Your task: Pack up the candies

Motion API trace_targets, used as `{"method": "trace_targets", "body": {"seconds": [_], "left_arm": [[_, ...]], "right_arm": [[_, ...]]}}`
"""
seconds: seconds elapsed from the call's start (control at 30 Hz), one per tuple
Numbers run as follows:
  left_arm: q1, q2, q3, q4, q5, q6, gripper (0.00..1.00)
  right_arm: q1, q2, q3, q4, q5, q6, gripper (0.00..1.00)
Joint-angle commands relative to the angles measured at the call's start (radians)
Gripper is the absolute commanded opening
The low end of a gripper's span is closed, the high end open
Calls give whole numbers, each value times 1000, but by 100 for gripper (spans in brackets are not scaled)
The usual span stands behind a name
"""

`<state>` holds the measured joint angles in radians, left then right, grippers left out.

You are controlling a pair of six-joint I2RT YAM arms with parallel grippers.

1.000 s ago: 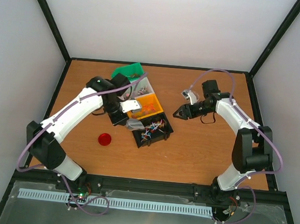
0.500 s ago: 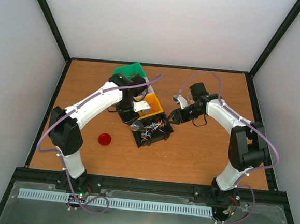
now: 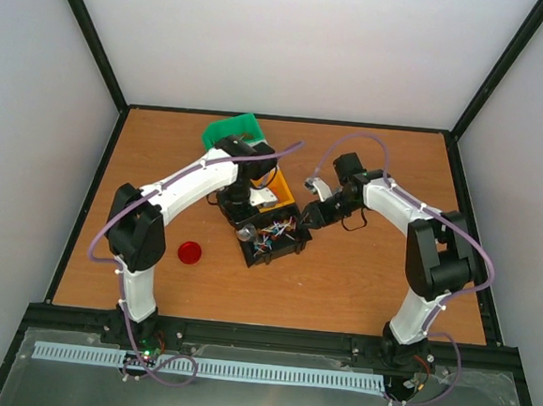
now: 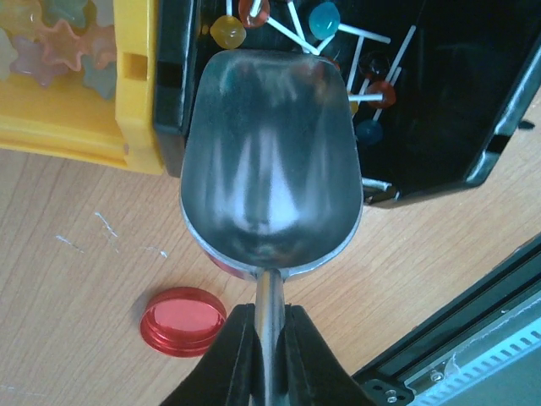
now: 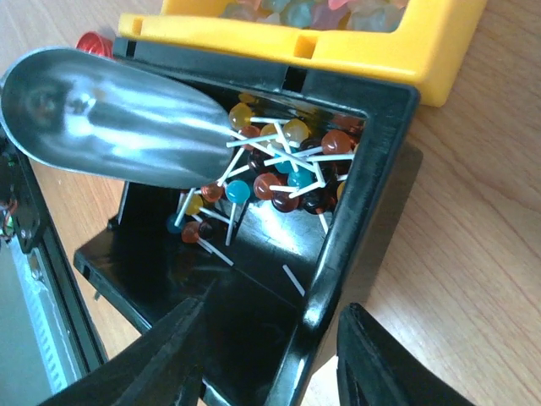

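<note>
The candies [image 5: 270, 173] are small round lollipops on white sticks, in red, blue, yellow and brown, piled in a black bin [image 5: 359, 203]. They also show in the top view [image 3: 274, 233] and the left wrist view [image 4: 325, 19]. My left gripper [image 4: 269, 320] is shut on the handle of a metal scoop [image 4: 270, 161]. The empty scoop [image 5: 110, 118] hangs over the bin's edge, its lip at the candies. My right gripper [image 5: 275, 334] is open and straddles the bin's near wall, one finger inside and one outside.
A yellow bin [image 5: 338, 46] of pale star-shaped sweets touches the black bin [image 3: 282, 253]. A green bin [image 3: 228, 129] stands behind it. A round red lid [image 3: 189, 252] lies on the wooden table, left of the bins; it also shows in the left wrist view [image 4: 183, 320].
My left arm has moved slightly right and lowered the scoop at the black bin's edge. My right gripper has moved left up to the bin's wall.
</note>
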<state>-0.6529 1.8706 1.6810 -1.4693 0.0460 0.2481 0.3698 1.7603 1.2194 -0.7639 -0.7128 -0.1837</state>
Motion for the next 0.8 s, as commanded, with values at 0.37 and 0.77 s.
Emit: {"method": "trace_targets", "body": {"seconds": [0.37, 0.77], "left_arm": [[1, -37, -145, 297, -29, -76, 1], [1, -164, -468, 745, 127, 124, 1]], "right_arm": [[32, 72, 48, -22, -14, -38, 27], [42, 89, 37, -21, -34, -58, 24]]}}
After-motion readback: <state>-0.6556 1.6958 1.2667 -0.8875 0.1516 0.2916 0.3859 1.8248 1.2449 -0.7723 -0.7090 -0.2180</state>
